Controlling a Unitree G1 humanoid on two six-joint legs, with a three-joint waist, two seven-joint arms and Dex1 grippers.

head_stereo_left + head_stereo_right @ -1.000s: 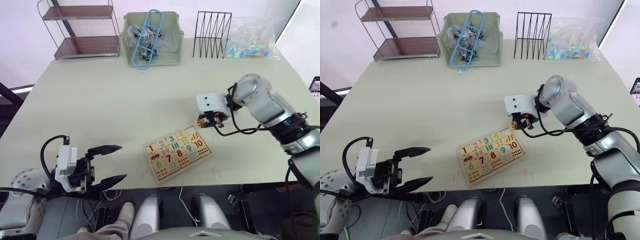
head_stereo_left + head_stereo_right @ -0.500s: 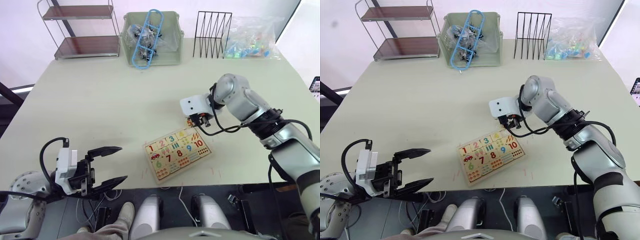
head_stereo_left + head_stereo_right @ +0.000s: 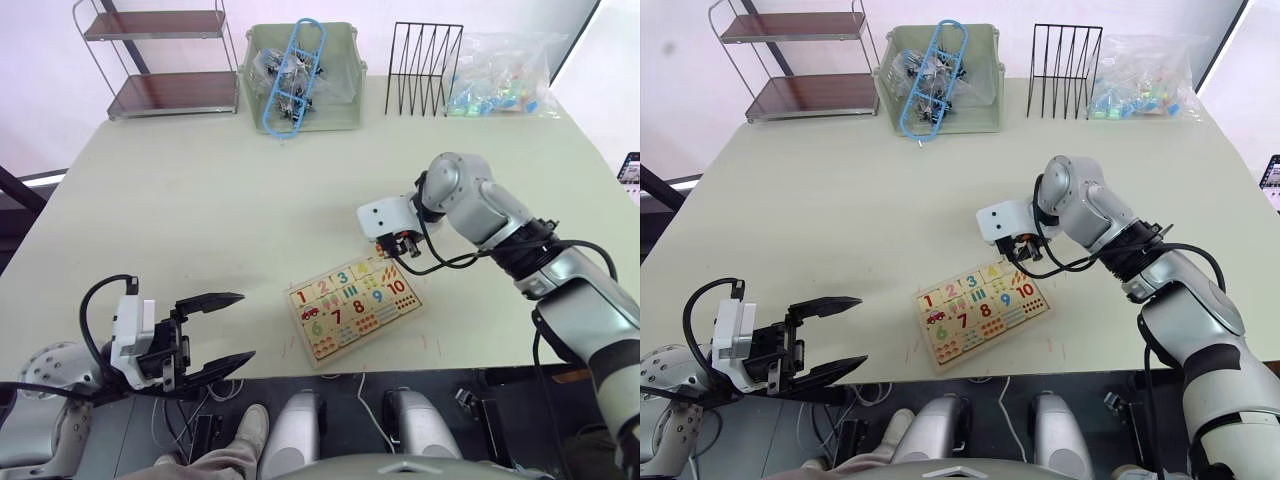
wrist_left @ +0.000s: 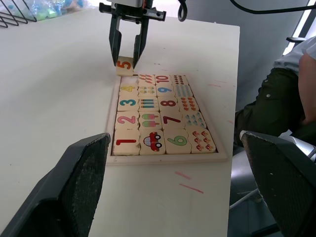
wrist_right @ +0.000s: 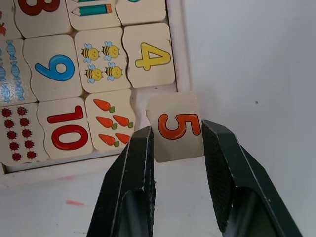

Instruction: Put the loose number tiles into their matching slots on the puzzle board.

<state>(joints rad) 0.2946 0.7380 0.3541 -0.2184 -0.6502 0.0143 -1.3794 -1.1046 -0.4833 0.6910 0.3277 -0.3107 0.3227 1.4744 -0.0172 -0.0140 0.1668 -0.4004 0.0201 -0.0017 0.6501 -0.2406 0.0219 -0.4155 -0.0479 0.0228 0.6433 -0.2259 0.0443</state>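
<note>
Tile 5 (image 5: 178, 126) sits clamped in my right gripper (image 5: 177, 143), overlapping the puzzle board (image 3: 353, 306) rim at the board's one o'clock corner. Releasing now risks it catching the rim, missing its slot. My left gripper (image 3: 215, 328) hangs spread, empty.

One puzzle board (image 3: 353, 307) lay on the worktop (image 3: 200, 220), just below the right end effector (image 3: 399, 243). Number tiles counted: ten. Four sat in the board's top row: 1 (image 4: 126, 142), 2 (image 4: 127, 120), 3 (image 4: 128, 102), 4 (image 4: 128, 89). The fifth, tile 5 (image 5: 178, 127), was between the right end effector's fingers, at the board's corner. End effectors: two, the left end effector (image 3: 215, 330) well apart from the board. Far across the worktop: one two-tier shelf (image 3: 160, 60), one bin (image 3: 300, 75), one wire rack (image 3: 424, 68), one clear bag (image 3: 500, 75).
</note>
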